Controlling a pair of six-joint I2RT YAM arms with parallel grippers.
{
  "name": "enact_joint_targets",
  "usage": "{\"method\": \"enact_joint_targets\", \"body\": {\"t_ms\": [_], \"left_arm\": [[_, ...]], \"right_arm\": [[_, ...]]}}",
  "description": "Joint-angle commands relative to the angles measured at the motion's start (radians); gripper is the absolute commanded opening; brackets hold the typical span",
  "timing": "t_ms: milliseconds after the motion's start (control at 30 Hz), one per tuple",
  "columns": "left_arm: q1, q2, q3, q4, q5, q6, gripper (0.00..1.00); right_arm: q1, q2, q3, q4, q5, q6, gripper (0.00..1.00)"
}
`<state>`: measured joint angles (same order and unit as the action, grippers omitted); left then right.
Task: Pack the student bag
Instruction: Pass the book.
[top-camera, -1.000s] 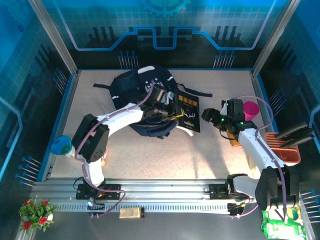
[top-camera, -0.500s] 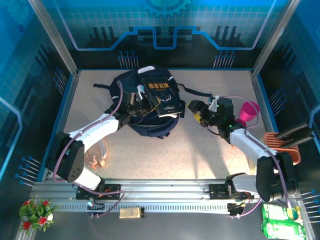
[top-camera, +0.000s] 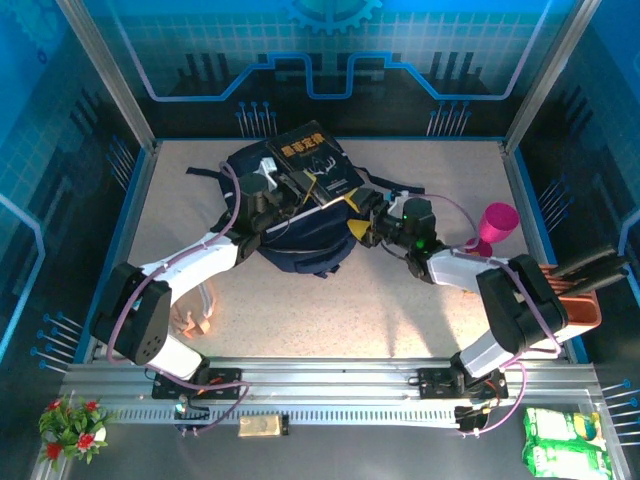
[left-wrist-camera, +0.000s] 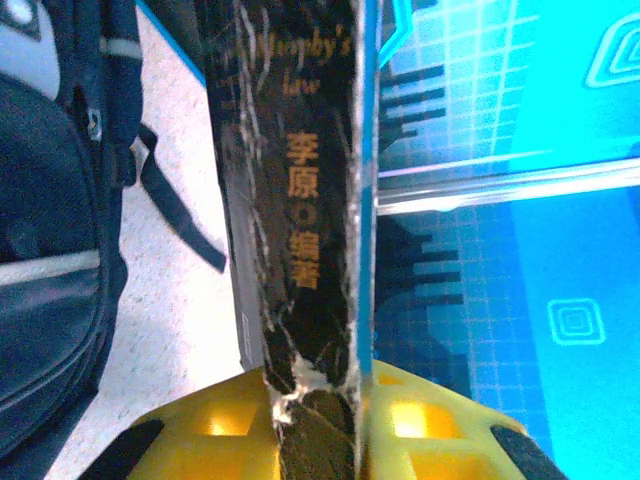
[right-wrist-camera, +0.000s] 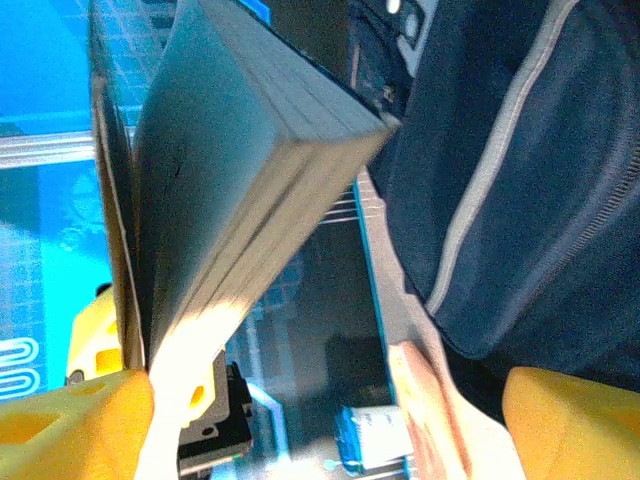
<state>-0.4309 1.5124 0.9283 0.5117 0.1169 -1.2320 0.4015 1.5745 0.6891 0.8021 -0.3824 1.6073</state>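
Observation:
The student bag (top-camera: 300, 245), dark navy with thin white stripes, lies at the back middle of the table. A black book (top-camera: 312, 165) with yellow characters is held tilted above it. My left gripper (top-camera: 293, 192) is shut on the book's lower edge. In the left wrist view the yellow jaws (left-wrist-camera: 315, 390) clamp the book's spine (left-wrist-camera: 300, 200), with the bag (left-wrist-camera: 50, 250) to the left. My right gripper (top-camera: 362, 226) is open at the book's right lower corner. In the right wrist view the page block (right-wrist-camera: 230, 200) rests by one finger (right-wrist-camera: 70, 425), the bag (right-wrist-camera: 520, 180) lies to the right, and the other finger (right-wrist-camera: 575, 425) stands apart.
A pink cup (top-camera: 497, 222) stands at the right, with an orange rack (top-camera: 570, 295) nearer the right edge. A peach-coloured object (top-camera: 190, 320) lies by the left arm. The bag's black straps (top-camera: 395, 185) trail onto the table. Blue and black printed walls enclose the table.
The left gripper carried the book back and up over the bag. The right gripper moved left to the book's corner and opened wider.

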Motion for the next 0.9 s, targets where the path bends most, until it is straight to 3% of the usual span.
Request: {"method": "enact_joint_targets", "body": {"t_ms": [0, 467, 633, 867], "left_arm": [[-0.006, -0.019, 0.007, 0.12, -0.019, -0.02, 0.16], [0.0, -0.021, 0.029, 0.085, -0.098, 0.008, 0.15], [0.0, -0.018, 0.041, 0.078, -0.083, 0.008, 0.15], [-0.001, -0.012, 0.043, 0.089, -0.059, -0.007, 0.15]], "right_arm": [[0.026, 0.043, 0.062, 0.186, 0.036, 0.095, 0.89], [0.052, -0.023, -0.055, 0.217, 0.134, 0.047, 0.81], [0.061, -0.024, -0.039, 0.267, 0.148, 0.032, 0.86], [0.069, 0.025, 0.052, 0.183, 0.117, 0.036, 0.88]]}}
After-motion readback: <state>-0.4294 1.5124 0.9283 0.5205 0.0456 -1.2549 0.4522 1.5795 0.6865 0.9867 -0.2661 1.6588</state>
